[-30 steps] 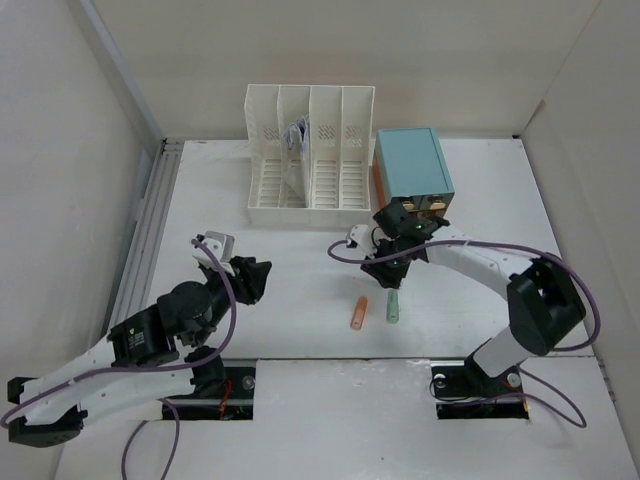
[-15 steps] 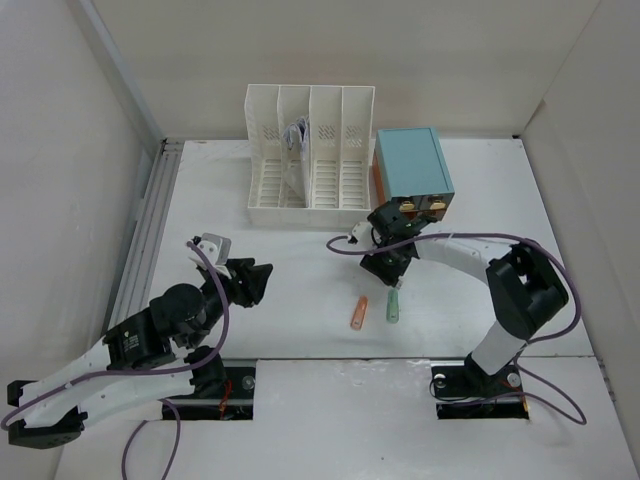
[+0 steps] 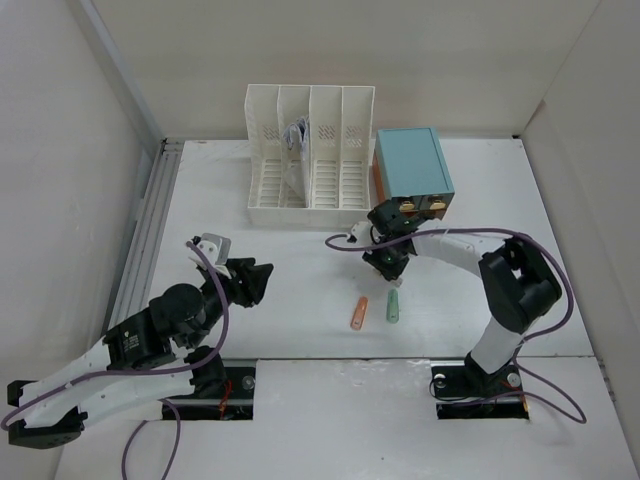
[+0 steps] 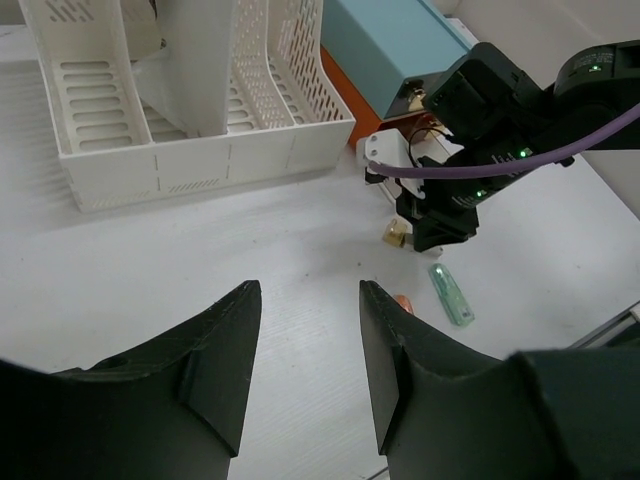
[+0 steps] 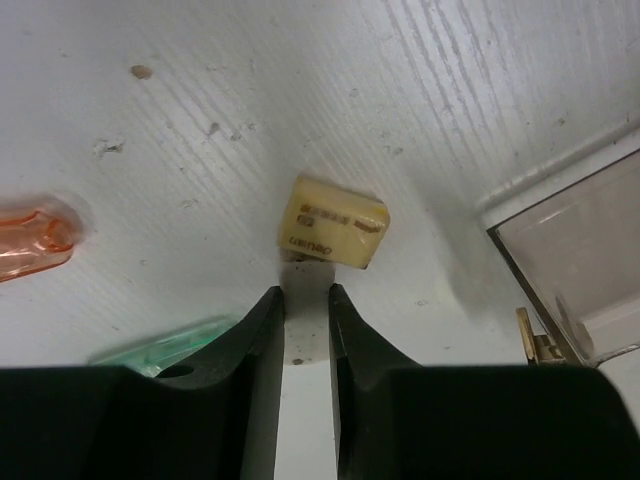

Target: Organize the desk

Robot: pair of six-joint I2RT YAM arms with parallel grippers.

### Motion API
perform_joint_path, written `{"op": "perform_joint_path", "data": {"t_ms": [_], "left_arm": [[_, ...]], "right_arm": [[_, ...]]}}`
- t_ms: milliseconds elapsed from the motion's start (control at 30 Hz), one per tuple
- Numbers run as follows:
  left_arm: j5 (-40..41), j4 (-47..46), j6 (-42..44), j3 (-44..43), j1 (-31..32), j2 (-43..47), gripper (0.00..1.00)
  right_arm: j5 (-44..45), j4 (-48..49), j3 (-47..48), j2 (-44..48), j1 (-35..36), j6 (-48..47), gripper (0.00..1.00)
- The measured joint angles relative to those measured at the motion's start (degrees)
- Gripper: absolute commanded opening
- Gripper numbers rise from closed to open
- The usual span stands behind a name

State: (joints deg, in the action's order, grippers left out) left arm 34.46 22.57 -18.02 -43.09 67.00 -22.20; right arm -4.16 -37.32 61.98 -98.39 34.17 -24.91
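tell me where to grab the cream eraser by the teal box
Take the eraser across its two long faces, mid-length, coming down from above. It is a small block lying flat on the desk, so only its sides give parallel faces. The right gripper already has its jaws closed on the block's pale end.

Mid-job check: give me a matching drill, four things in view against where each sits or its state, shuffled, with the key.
Things:
1. eraser
2. teal box
3. orange pen
4. left gripper

Place or state:
A. open, holding nothing
B. just right of the file rack
C. between the tips of the right gripper
D. lying left of the green pen in the top view

Pairs: 1-C, 2-B, 3-D, 4-A
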Motion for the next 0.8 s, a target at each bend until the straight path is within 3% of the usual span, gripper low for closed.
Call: {"op": "perform_joint_path", "data": {"t_ms": [167,300,367,433,533,667,800], "left_arm": [[-2.14,-1.09,0.63,0.11,-0.11,-0.46,0.41],[-5.42,-3.96,-0.55,0.04,-0.68,-5.79,0.35],[-7.37,-5.73,-2.91,-0.02,-0.74,-10.91,0.35],[-9.84,-8.37,-5.42,-0.07,-0.74,-17.94,0.43],[-12.33,-14.05,-8.70,-0.17,-0.74,-29.90,0.46],[-13.99,-20.76,-9.97,-0.20,-0.76,-44.65,0.50],[-15.45,-27.45,-9.14,-1.16,-1.75,-53.79,0.56]], "right_arm": [[-5.86,-1.05,0.22,3.82,-0.26,-2.40,0.08],[-9.73,-2.67,3.45,10.49,-1.75,-3.89,0.08],[-11.15,-2.47,5.95,13.40,-3.56,-4.24,0.08],[-11.17,-1.86,7.45,15.96,-5.55,-4.15,0.08],[-8.83,-0.50,8.57,18.18,-8.26,-3.54,0.08],[-6.38,0.76,8.79,16.37,-11.34,-2.91,0.08],[-3.65,1.33,8.79,12.68,-12.09,-2.47,0.09]]}}
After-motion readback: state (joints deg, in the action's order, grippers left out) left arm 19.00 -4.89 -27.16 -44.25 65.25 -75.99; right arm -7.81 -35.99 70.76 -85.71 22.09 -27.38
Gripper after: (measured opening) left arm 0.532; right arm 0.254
